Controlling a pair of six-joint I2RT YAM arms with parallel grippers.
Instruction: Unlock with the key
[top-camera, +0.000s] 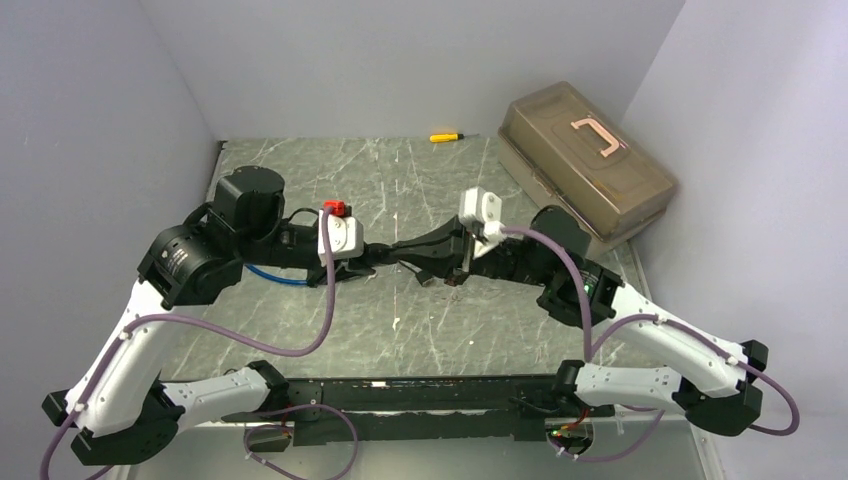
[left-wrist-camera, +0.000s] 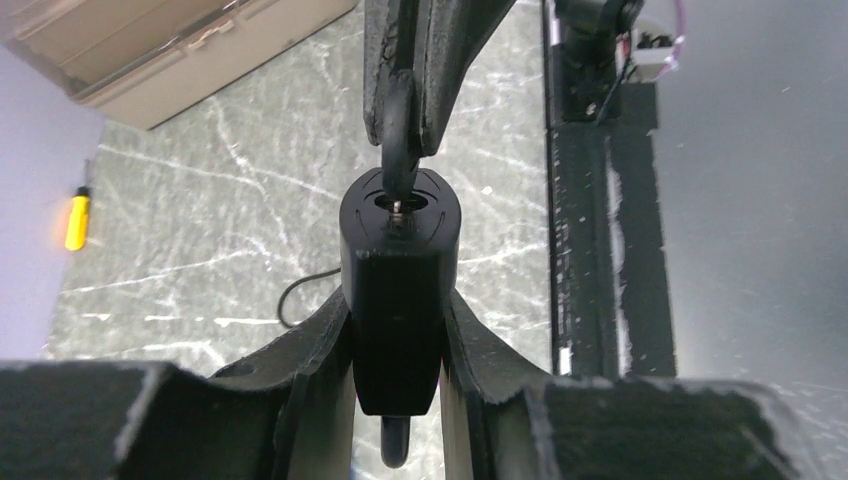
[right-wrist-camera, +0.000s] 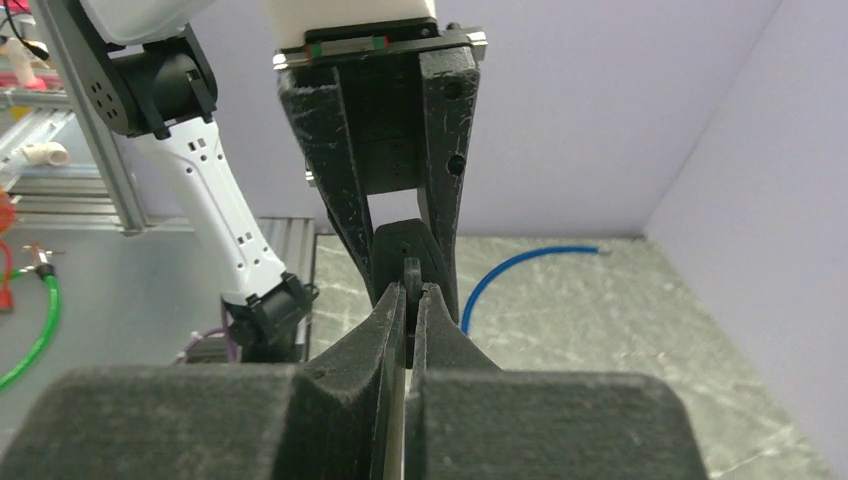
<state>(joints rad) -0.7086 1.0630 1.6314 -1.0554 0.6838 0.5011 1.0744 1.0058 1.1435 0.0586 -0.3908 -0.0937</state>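
My left gripper (left-wrist-camera: 397, 330) is shut on a black padlock (left-wrist-camera: 398, 300) and holds it above the table, keyhole end pointing to the right gripper. My right gripper (right-wrist-camera: 410, 300) is shut on the black key (right-wrist-camera: 411, 275). In the left wrist view the key (left-wrist-camera: 397, 150) comes down from the right gripper's fingers (left-wrist-camera: 440, 60) with its tip in the keyhole. In the top view the two grippers meet nose to nose at mid-table, where the padlock (top-camera: 382, 253) is partly hidden between the left gripper (top-camera: 375, 255) and the right gripper (top-camera: 408, 250).
A tan plastic toolbox (top-camera: 588, 160) with a pink handle stands at the back right. A small yellow screwdriver (top-camera: 444, 136) lies at the back wall. A blue cable (top-camera: 285, 280) lies under the left arm. A black rail (top-camera: 420, 392) runs along the near edge.
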